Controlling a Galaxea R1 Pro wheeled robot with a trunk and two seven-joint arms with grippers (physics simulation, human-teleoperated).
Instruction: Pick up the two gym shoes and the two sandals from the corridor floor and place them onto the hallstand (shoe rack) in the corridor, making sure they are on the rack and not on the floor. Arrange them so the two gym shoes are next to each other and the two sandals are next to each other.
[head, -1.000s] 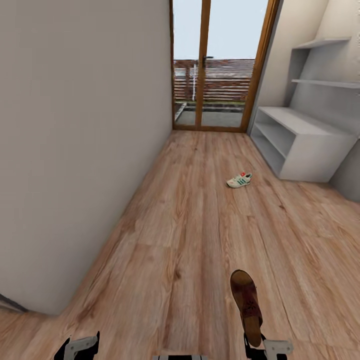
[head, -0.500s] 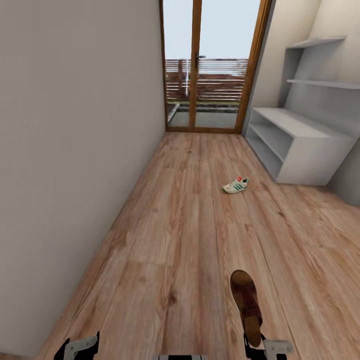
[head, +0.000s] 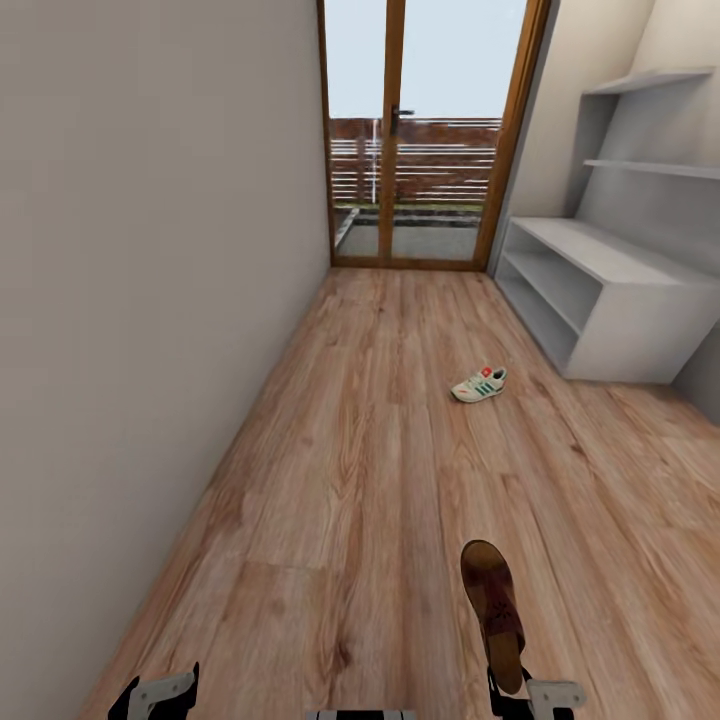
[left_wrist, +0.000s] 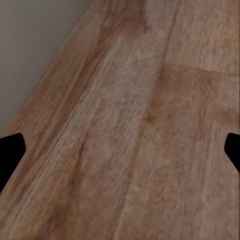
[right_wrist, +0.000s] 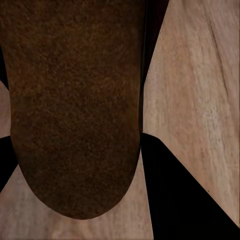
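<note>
Now I am pinching a sandal (head: 493, 610) in my right hand (head: 522, 690); it could slip while I am rolling toward the hallstand (head: 600, 290) at two o'clock.

Even daylight, soft renders

Light is coming in through the glass door (head: 432, 130) at the corridor's far end, leaving the left wall (head: 150, 300) dimmer. Shadows are staying faint, with no glare. Lines are running straight out to the head view's edges. Both wrist views are looking blurred, the floor (left_wrist: 130, 125) grain smeared.
</note>
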